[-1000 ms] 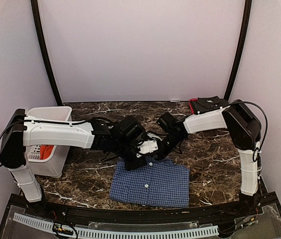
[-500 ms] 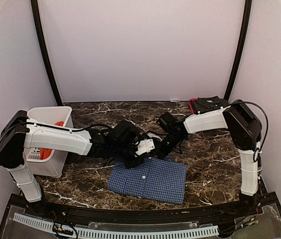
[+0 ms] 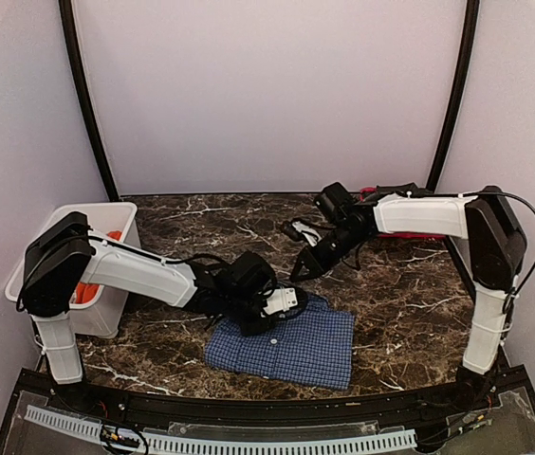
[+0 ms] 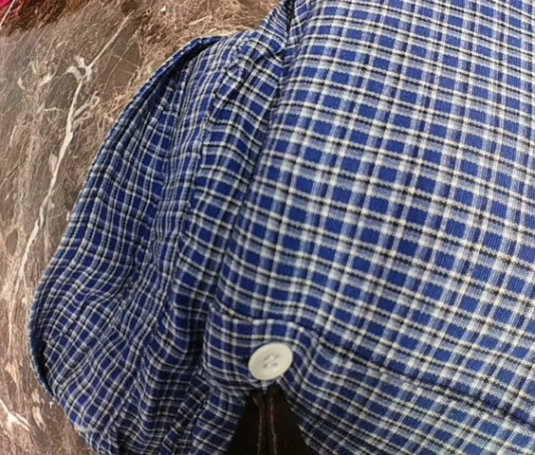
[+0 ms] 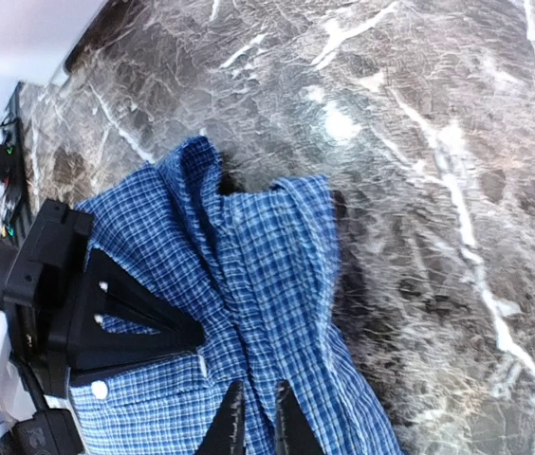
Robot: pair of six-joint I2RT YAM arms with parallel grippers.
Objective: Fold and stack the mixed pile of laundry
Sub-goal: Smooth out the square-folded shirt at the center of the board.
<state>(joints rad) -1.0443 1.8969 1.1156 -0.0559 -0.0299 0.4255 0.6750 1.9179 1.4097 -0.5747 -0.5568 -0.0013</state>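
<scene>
The blue-and-white checked shirt (image 3: 291,346) lies folded in a rough rectangle on the dark marble table, near the front middle. My left gripper (image 3: 277,305) is shut on its upper edge, the tips (image 4: 267,419) pinched together right below a white button (image 4: 269,361). The cloth (image 5: 249,256) puckers toward that grip. My right gripper (image 3: 298,273) hangs above and behind the shirt's top right corner, its fingers (image 5: 253,417) a narrow gap apart and holding nothing. The orange-red shirt (image 3: 85,287) sits in the basket.
A white slotted basket (image 3: 106,210) stands at the table's left edge beside the left arm. A black and red object (image 3: 396,199) lies at the back right. Bare marble (image 3: 410,303) shows to the right of the shirt. The table's front rim runs just below the shirt.
The right gripper has opened a little, let go of the shirt's top edge and risen back to the right. The left gripper stayed shut; the shirt shifted slightly left.
</scene>
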